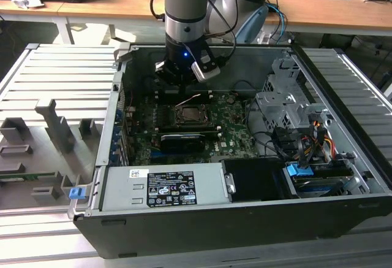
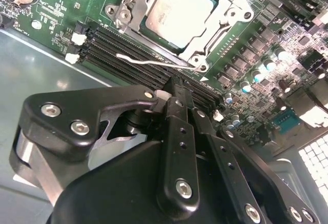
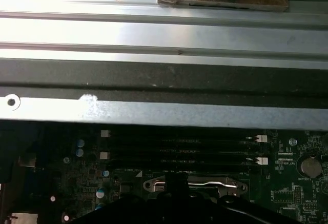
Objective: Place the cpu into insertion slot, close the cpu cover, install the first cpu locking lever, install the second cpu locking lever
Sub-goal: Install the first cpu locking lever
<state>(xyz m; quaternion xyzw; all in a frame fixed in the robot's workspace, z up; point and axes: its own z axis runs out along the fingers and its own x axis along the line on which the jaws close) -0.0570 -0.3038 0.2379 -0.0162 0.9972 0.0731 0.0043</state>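
Gripper (image 1: 182, 83) is hanging inside the open computer case (image 1: 257, 219) in the exterior view, just above the motherboard (image 1: 229, 134) and on the far side of the socket (image 1: 177, 122). I am seeing the cpu (image 1: 189, 116) sitting in that socket. One long black card (image 1: 182, 140) is lying just nearer the camera, and one arm is doing the work.

In the second wrist view I am looking over the gripper (image 2: 171, 93). Its fingers are sitting drawn together, with nothing that I can make out between them. The cpu (image 2: 179, 11) is lying in its slot ahead of the tips, and the cpu cover (image 2: 220, 29) seems to be lying flat around it. One locking lever (image 2: 154, 60), a thin wire, is lying between the tips and the socket. Its long axis is running at a slant to the socket's near edge and to the memory slots (image 2: 123, 47), which I am counting as four. I am counting one cpu, one cover and one lever that I can make out.

In the first wrist view the socket (image 3: 195, 185) is showing beside the memory slots (image 3: 179, 149), with one coin battery (image 3: 310, 166) near them.
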